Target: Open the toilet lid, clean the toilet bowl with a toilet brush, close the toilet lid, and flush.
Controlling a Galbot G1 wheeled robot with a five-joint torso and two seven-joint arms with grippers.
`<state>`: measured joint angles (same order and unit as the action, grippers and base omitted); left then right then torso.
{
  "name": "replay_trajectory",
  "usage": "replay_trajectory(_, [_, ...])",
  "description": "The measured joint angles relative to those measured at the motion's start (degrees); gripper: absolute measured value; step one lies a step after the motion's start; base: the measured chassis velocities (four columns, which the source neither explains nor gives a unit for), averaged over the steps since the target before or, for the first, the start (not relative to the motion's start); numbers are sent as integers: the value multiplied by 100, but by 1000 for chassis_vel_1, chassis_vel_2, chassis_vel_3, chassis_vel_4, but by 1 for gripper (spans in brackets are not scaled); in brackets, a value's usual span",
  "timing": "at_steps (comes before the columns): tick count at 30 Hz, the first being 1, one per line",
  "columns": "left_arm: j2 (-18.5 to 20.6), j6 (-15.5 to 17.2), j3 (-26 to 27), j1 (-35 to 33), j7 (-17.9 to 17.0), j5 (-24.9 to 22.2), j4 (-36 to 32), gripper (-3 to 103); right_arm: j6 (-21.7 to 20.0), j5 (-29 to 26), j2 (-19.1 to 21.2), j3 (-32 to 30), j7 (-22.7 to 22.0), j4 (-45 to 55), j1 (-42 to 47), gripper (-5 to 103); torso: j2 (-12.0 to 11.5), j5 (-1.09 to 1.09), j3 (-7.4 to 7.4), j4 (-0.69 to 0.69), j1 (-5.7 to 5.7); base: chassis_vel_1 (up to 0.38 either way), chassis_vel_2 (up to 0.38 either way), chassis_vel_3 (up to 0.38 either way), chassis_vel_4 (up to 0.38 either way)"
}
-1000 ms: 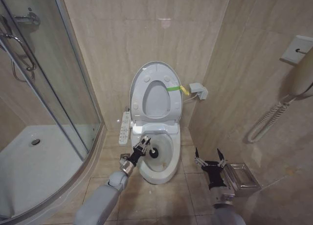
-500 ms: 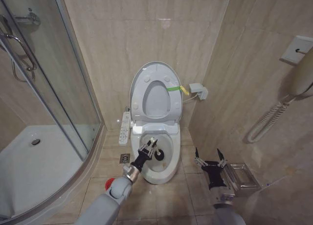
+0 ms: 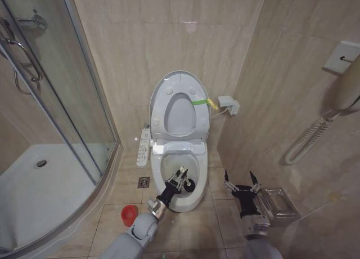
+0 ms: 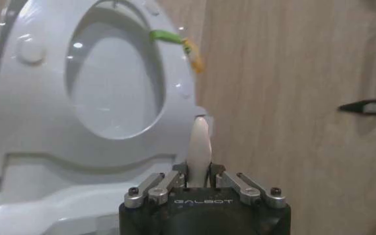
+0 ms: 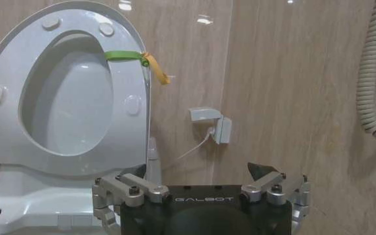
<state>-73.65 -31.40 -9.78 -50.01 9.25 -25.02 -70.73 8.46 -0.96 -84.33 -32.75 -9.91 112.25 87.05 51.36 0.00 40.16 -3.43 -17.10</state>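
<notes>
The toilet lid (image 3: 180, 77) stands upright against the wall with the seat ring raised in front of it, and a green-and-yellow tab (image 3: 202, 102) sits at their edge. The white toilet bowl (image 3: 199, 159) lies uncovered below. My left gripper (image 3: 179, 179) hangs over the bowl's front half, shut on the toilet brush, whose black head (image 3: 189, 186) is inside the bowl. In the left wrist view its jaws (image 4: 199, 172) clamp the brush's white handle (image 4: 199, 143). The red holder (image 3: 129, 215) stands on the floor to the bowl's left. My right gripper (image 3: 240, 181) waits open to the bowl's right, holding nothing (image 5: 204, 171).
A long white button panel (image 3: 143, 147) runs along the bowl's left side. A glass shower enclosure (image 3: 62, 118) fills the left. A metal rack (image 3: 277, 205) and a coiled hose (image 3: 306, 139) line the right wall, and a white socket box (image 3: 229, 105) sits behind the toilet.
My left gripper has drawn the brush head from the middle of the bowl toward its front. The arm has shifted right, and the red holder on the floor has come into view.
</notes>
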Motion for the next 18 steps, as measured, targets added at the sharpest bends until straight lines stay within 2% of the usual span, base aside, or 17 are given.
replay_trajectory(5, [-58, -103, 81, 96, 12, -9, 280, 21, 0, 0, 0, 0, 0, 0, 0, 100, 0, 0, 1, 0, -1, 0, 0, 0, 0])
replay_trajectory(8, [-14, -101, 67, 89, -57, 17, 90, 21, 0, 0, 0, 0, 0, 0, 0, 100, 0, 0, 1, 0, -1, 0, 0, 0, 0])
replay_trajectory(15, [300, 149, -178, -190, -327, 85, -940, 21, 0, 0, 0, 0, 0, 0, 0, 100, 0, 0, 1, 0, -1, 0, 0, 0, 0])
replay_trajectory(18, [337, 204, -197, -273, -368, 129, -1057, 21, 0, 0, 0, 0, 0, 0, 0, 100, 0, 0, 0, 0, 0, 0, 0, 0, 0])
